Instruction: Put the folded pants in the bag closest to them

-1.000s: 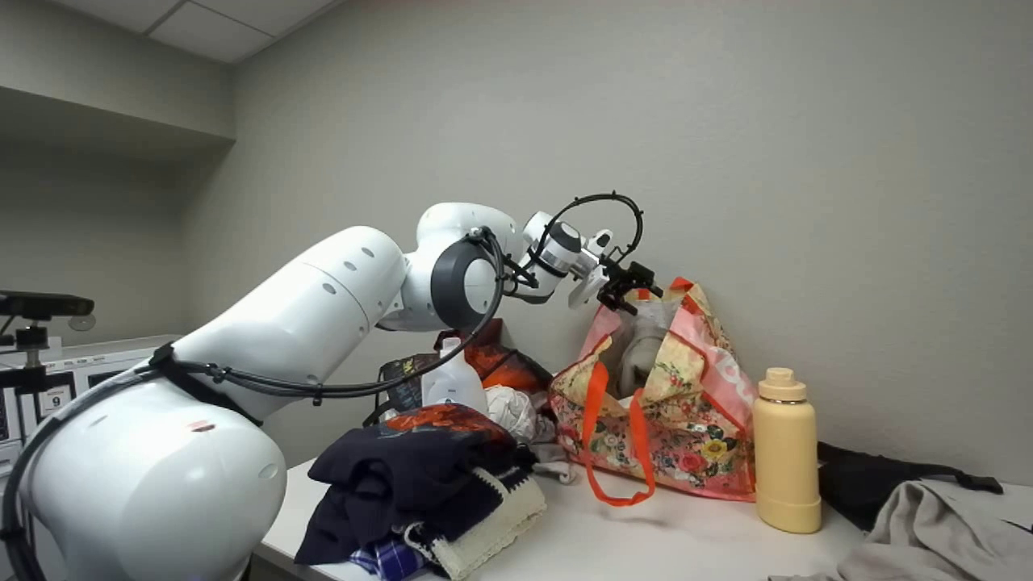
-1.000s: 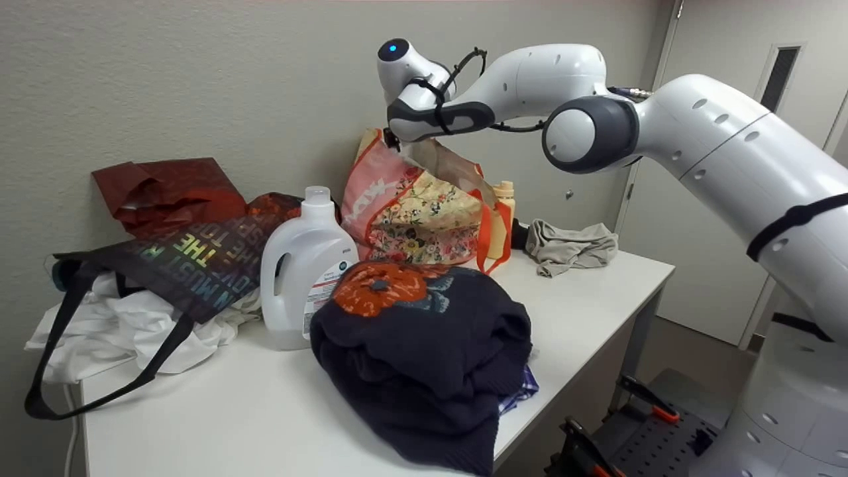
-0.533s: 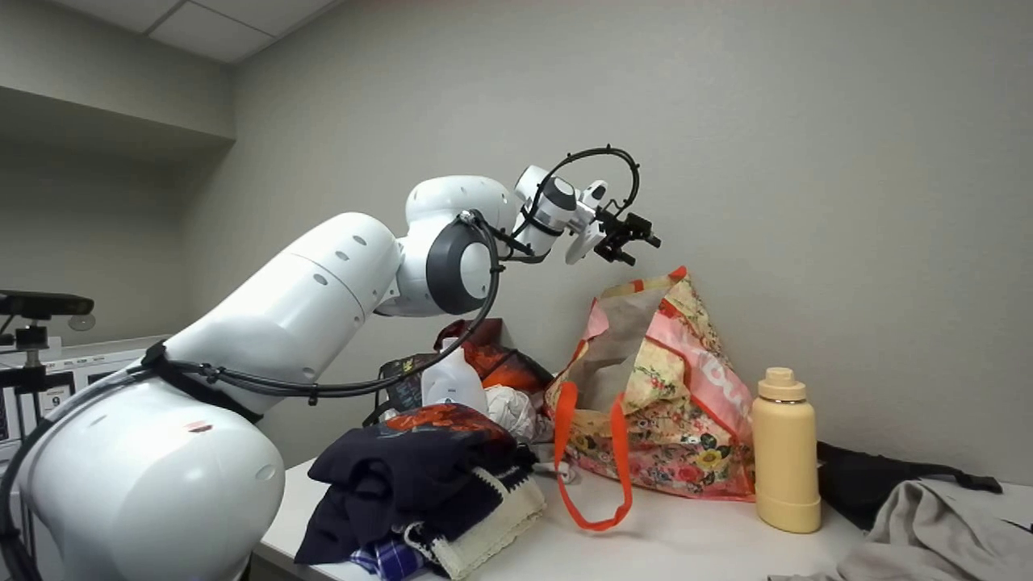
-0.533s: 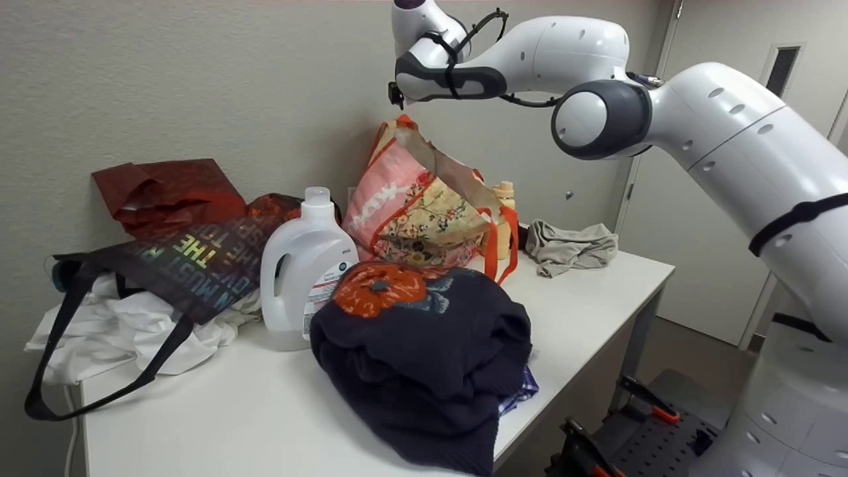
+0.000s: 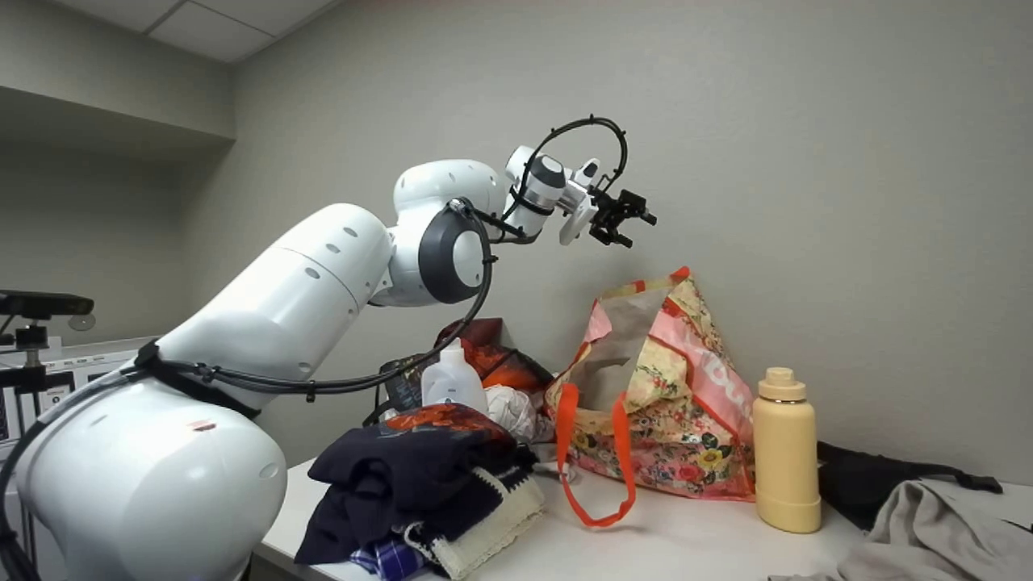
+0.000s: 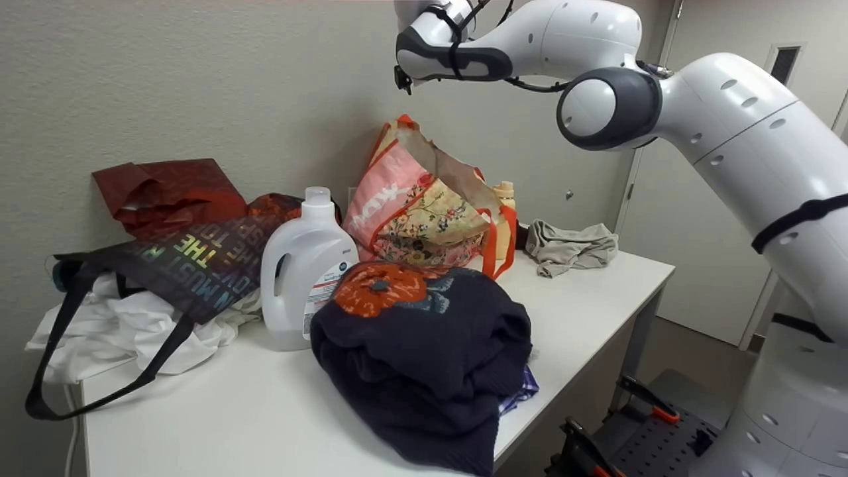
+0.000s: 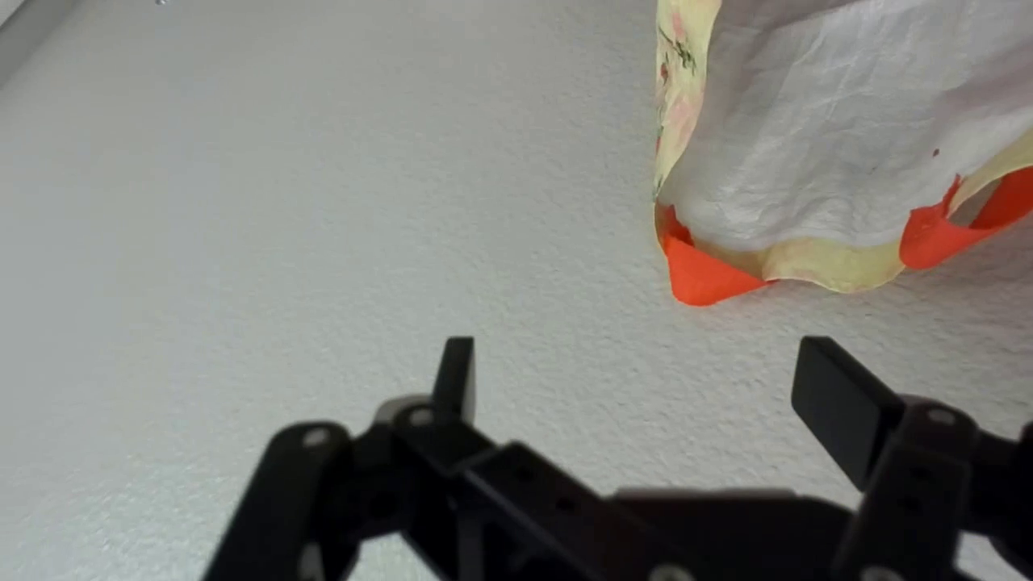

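The floral bag with orange handles (image 5: pixel 674 436) stands open against the wall. It also shows in an exterior view (image 6: pixel 430 218), and its pale lining and rim show in the wrist view (image 7: pixel 815 145). My gripper (image 5: pixel 637 230) is open and empty, above the bag's mouth and apart from it. In the wrist view the fingers (image 7: pixel 637 355) are wide apart with only wall between them. No folded pants show clearly. A grey-brown shape (image 5: pixel 607 383) low in the bag's mouth may be cloth, but I cannot tell.
A cream bottle (image 5: pixel 785 452) stands beside the bag. Grey cloth (image 5: pixel 944 532) and a black item (image 5: pixel 867 476) lie past it. A dark sweater pile (image 6: pixel 424 358), a detergent jug (image 6: pixel 305 285), a dark lettered bag (image 6: pixel 192 258) and white cloth (image 6: pixel 132 324) lie on the table.
My gripper has risen from the bag's mouth to well above it. Grey cloth seen in the mouth one second ago seems to have dropped lower there. The bag and its front handle shifted slightly.
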Controlling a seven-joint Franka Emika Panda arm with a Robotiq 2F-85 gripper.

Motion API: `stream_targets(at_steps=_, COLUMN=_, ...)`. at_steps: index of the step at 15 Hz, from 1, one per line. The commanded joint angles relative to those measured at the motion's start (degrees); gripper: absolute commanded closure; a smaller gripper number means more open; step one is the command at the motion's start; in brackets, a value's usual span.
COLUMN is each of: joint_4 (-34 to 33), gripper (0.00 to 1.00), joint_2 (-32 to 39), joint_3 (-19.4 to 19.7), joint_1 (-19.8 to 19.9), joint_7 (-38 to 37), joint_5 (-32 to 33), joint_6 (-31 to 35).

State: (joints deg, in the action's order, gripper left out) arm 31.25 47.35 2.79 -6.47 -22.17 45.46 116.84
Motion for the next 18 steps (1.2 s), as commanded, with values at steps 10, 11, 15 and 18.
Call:
stream_targets(at_steps=10, joint_4=4.42, gripper=0.00, joint_2=-17.72, joint_3=-1.21, joint_1=-7.17, joint_7=26.15, joint_5=0.77, joint_6=-27.09)
stream_targets(at_steps=11, joint_4=4.60, gripper=0.00, joint_2=-18.84, joint_3=-1.08, joint_1=-7.70, joint_7=27.34, joint_5=1.10, joint_6=-28.24)
stream_targets(at_steps=15, joint_4=0.41, gripper=0.00, joint_2=-16.64, joint_3=-0.88, joint_1=-7.81, joint_7=26.55, joint_5=0.79, joint_6=-27.97)
stream_targets(at_steps=18, joint_4=0.44, gripper=0.00, joint_2=-15.76, joint_3=-0.87, joint_1=-7.58, joint_7=26.44, joint_5=0.79, joint_6=-27.93)
